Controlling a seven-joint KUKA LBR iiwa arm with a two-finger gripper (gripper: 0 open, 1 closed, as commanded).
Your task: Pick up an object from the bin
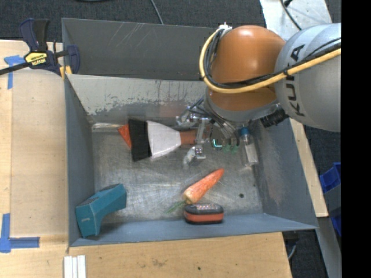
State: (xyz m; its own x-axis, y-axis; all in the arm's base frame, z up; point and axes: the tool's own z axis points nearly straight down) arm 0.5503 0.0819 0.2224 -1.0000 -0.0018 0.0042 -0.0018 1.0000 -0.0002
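Evidently nothing has been lifted out yet. The gripper (196, 148) is seen low in the middle of the bin (81, 155), right at the brown handle end of a brush (156, 139) with a black bar and a white head. Whether it is spread or closed on that handle cannot be told. A toy carrot (204, 185) lies nearer, a black and red oval thing (203, 214) at the near wall, and a teal block (99, 208) in the near left corner. A firm grasp and the lift are judged to remain.

Gripper (196, 150) apparently just beside black-and-white brush (152, 139).
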